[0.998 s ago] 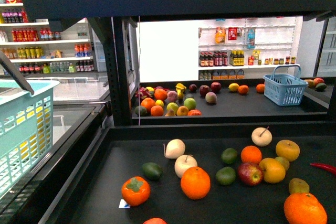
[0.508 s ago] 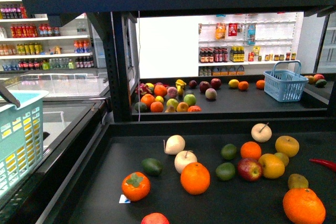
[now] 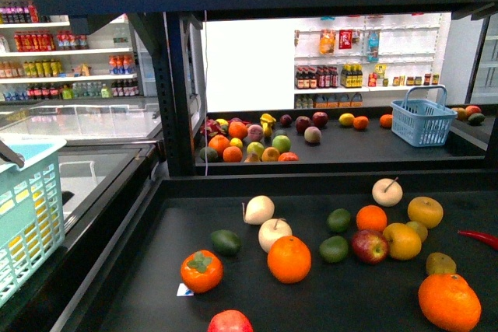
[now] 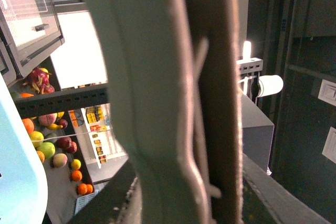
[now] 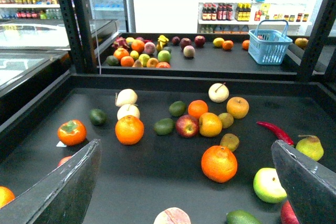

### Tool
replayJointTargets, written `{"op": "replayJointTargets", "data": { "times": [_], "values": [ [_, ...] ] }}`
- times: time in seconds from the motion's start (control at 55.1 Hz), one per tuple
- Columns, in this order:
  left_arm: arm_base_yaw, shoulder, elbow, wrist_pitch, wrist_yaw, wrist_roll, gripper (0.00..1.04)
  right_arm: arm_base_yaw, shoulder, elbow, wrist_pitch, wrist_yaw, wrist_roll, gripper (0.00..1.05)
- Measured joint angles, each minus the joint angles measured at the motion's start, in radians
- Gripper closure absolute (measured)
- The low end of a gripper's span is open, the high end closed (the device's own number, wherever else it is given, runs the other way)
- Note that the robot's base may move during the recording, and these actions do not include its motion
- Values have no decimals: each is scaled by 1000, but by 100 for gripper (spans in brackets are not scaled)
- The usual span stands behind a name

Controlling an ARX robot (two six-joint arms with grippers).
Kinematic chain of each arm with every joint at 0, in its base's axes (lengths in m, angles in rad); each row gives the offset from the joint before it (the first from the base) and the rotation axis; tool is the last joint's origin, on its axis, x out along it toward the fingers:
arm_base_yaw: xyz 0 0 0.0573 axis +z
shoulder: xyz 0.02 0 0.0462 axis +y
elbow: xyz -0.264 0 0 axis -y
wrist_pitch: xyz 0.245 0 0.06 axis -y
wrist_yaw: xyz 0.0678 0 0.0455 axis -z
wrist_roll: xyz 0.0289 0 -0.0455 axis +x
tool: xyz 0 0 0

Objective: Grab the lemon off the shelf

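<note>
One lemon (image 3: 346, 120) lies on the far deck of the shelf (image 3: 373, 149), right of centre, just left of an orange (image 3: 360, 122) (long axis too small to tell). Your right gripper (image 5: 185, 145) is spread wide and empty, with the lemon far ahead. Whether the left gripper is closed, you cannot tell.
</note>
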Motion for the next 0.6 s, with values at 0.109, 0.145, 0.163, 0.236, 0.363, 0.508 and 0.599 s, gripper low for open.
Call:
{"op": "replayJointTargets", "data": {
  "times": [0.109,0.145,0.163,0.236,0.363,0.508,0.599],
  "values": [
    [6,0,-11,0,7,10,44,0,0,0,0,0,0,7],
    [12,-2,-23,-6,21,30,37,0,0,0,0,0,0,7],
    [14,-2,-29,-11,22,34,35,0,0,0,0,0,0,7],
    [28,-2,-42,-37,20,59,21,0,0,0,0,0,0,7],
    [39,-13,-44,-69,24,87,7,0,0,0,0,0,0,7],
    [43,-55,-52,-112,29,108,8,0,0,0,0,0,0,7],
    [42,-92,-61,-159,40,123,8,0,0,0,0,0,0,7]
  ]
}}
